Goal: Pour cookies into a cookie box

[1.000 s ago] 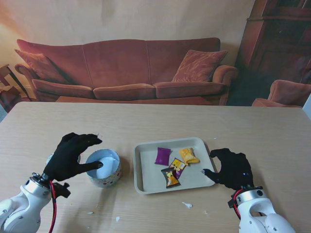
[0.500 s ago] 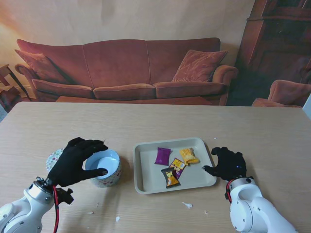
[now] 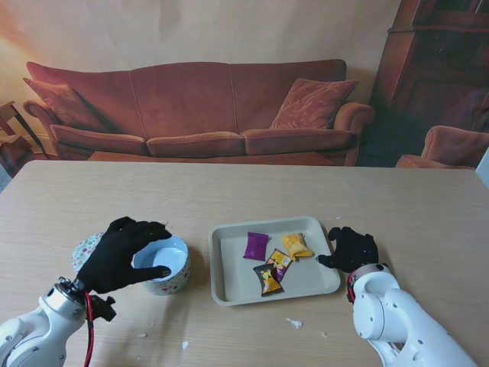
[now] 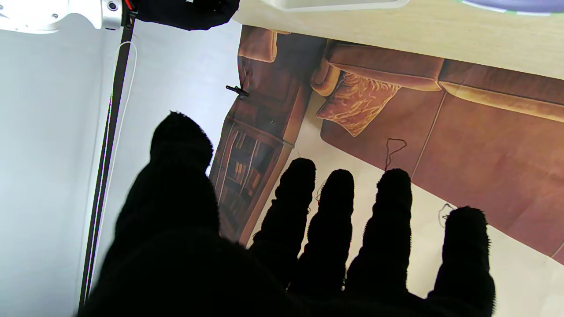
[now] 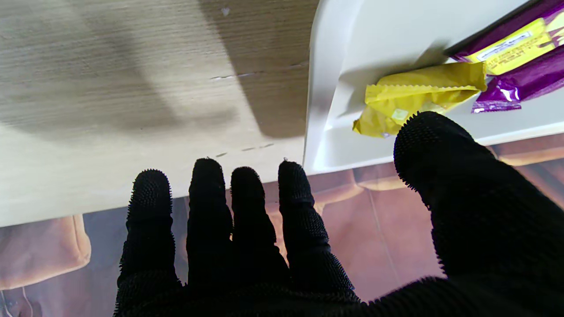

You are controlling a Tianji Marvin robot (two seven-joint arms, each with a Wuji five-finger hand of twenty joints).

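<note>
At the lower left of the stand view, the left hand (image 3: 121,254) is hovering over the round patterned cookie box (image 3: 164,264), fingers spread and holding nothing; the box is sitting open, its light blue inside showing. At the lower right, the right hand (image 3: 351,250) is lying just beside the tray (image 3: 220,264), fingers loosely apart and empty. In the middle, the pale tray is holding purple, yellow and dark wrapped cookies (image 3: 276,255). Across the top, a red sofa (image 3: 191,115) is standing.
</note>
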